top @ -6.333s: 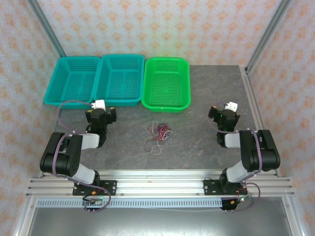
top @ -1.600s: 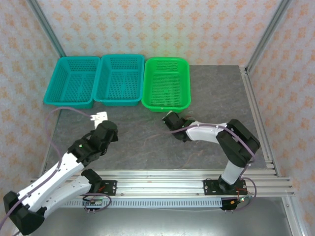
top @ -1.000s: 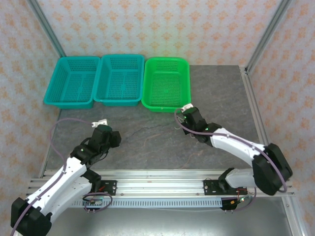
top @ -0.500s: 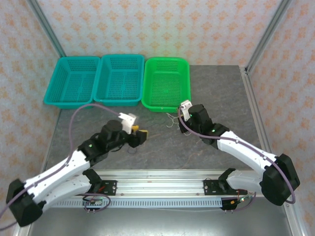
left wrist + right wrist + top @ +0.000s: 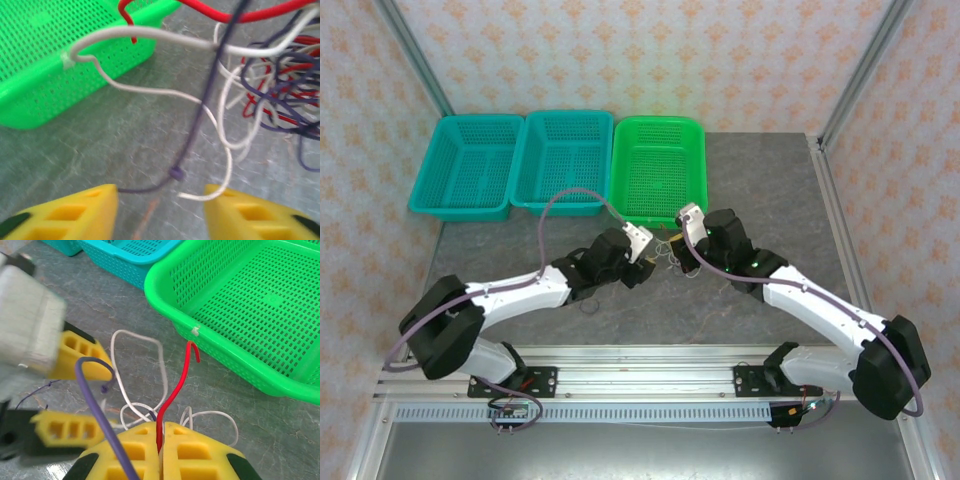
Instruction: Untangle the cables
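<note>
Light, floppy cables snag easily — right gripper pinches the red wire; left gripper, spread wide, suits a loose end.

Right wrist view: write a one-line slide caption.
Right gripper shut on a red cable beside the green basket, the left gripper open alongside.

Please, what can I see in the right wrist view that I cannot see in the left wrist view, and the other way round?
Right wrist view: the right gripper shut on a red cable, the open left gripper next to it, and a teal basket further back.
Left wrist view: the tangled bundle of red, white and dark cables, seen close up.
Both: the green basket, a white cable loop, red cable and the grey table.
</note>
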Controlling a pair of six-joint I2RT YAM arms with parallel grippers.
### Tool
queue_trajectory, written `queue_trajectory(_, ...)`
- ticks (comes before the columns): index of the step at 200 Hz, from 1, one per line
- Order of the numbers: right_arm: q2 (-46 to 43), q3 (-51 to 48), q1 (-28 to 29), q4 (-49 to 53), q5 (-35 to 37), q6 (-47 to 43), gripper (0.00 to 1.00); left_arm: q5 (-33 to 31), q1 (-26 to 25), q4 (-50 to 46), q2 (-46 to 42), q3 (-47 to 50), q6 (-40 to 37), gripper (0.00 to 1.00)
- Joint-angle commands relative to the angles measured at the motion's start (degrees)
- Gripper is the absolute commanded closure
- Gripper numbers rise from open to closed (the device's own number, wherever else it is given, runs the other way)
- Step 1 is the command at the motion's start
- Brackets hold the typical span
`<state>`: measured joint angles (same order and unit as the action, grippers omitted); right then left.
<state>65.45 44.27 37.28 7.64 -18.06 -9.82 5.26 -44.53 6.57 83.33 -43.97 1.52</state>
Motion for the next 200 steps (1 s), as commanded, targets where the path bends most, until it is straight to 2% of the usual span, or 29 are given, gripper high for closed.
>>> queue_trajectory(1,-1.4,1.2,0.4,-0.2,0.6,1.1,1.0,-5.3,-0.2,5.8,1.0,-2.1,0.6,0.66)
queue_trajectory(24,-1.1,0.7,0.4,0.3,7.5,3.0,1.0,-8.3,-0.2,5.5,0.1,-0.6,1.8,0.82)
queue_trajectory(38,-1.0,0.2,0.3,0.2,13.9,4.9,1.0,-12.5,-0.2,3.5,-1.2,0.4,2.7,1.0)
queue_trajectory(61,-1.2,-0.6,-0.2,-0.4,24.9,9.3,1.0,-21.9,-0.2,-3.5,-3.3,0.6,4.6,1.0)
queue_trajectory(87,-1.2,-0.3,-1.9,1.5,34.4,15.4,1.0,-25.7,0.1,-4.2,-9.1,4.4,6.9,1.0)
queue_trajectory(102,-1.3,-0.4,-3.5,2.9,38.0,18.5,0.88,-27.0,0.6,-5.5,-12.6,6.0,9.0,1.0)
queue_trajectory(114,-1.4,-0.6,-5.2,4.4,38.9,20.8,0.78,-28.1,1.3,-7.0,-15.7,7.0,11.2,1.0)
queue_trajectory(124,-1.7,-0.9,-7.1,5.9,39.7,23.2,0.76,-29.0,2.3,-8.9,-18.5,7.9,13.2,1.0)
queue_trajectory(158,-3.8,-3.1,-15.5,10.4,39.9,33.9,0.79,-29.9,9.1,-16.9,-30.0,11.5,20.8,1.0)
queue_trajectory(200,-9.5,-8.9,-25.2,9.9,35.8,44.8,0.81,-27.6,17.0,-23.5,-40.8,14.0,24.4,1.0)
